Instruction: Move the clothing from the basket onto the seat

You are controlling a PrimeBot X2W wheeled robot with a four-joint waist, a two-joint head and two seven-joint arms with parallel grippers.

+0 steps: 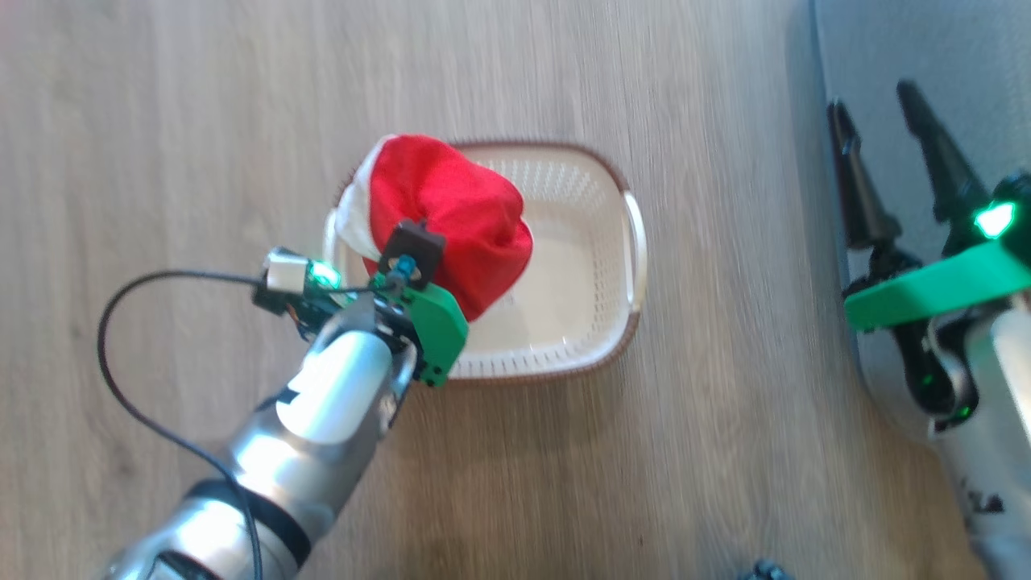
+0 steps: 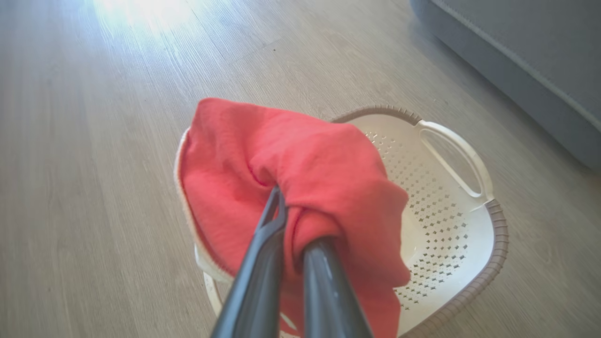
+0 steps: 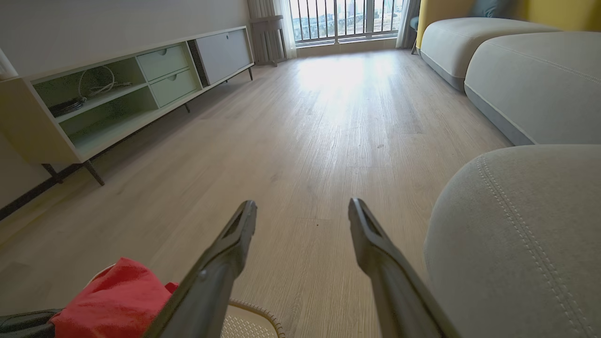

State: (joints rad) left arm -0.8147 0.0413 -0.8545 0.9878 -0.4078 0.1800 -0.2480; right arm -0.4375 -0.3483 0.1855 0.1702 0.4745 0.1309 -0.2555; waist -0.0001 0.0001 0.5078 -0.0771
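The clothing (image 1: 451, 217) is a red garment with a white band, bunched up and hanging over the left half of the basket (image 1: 596, 242). My left gripper (image 2: 281, 206) is shut on the clothing (image 2: 305, 169), its two dark fingers pinching a fold. The cream perforated basket (image 2: 450, 225) with a brown rim sits on the wooden floor, its visible floor bare. My right gripper (image 1: 874, 113) stands open over the grey seat (image 1: 918, 56) at the right. The right wrist view shows the open right gripper (image 3: 303, 211), the seat (image 3: 516, 234) beside it, and the red clothing (image 3: 117, 300) at the lower left.
Pale wooden floor (image 1: 201, 121) surrounds the basket. A black cable (image 1: 121, 354) loops off my left wrist. A low TV cabinet (image 3: 117, 94) lines the left wall, and more grey cushions (image 3: 540, 80) sit beyond the seat, toward a window.
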